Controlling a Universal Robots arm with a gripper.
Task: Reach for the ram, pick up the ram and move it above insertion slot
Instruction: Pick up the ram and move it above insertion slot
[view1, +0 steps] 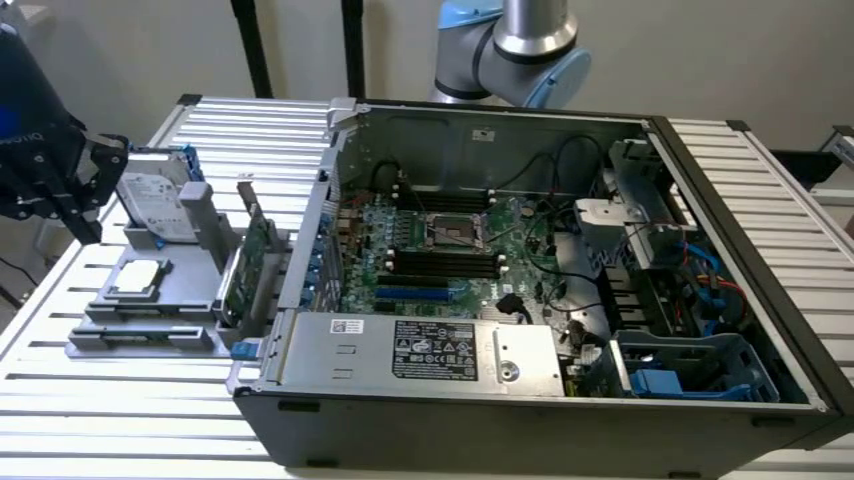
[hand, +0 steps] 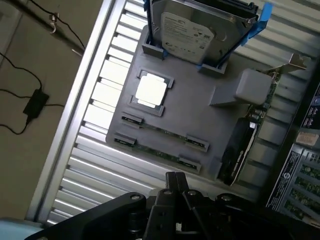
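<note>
While the ram (hand: 156, 151) lies in its tray (hand: 196, 116), the pincer (hand: 176, 175) hovers pressed together, empty

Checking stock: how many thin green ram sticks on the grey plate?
2, slotted on the grey plate: one thin green ram stick nearer the square silver processor, the other stick nearer the plate's edge.

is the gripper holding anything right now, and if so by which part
Nothing is held. The gripper hangs clear of the grey tray, and the ram lies in its holder there, untouched.
</note>
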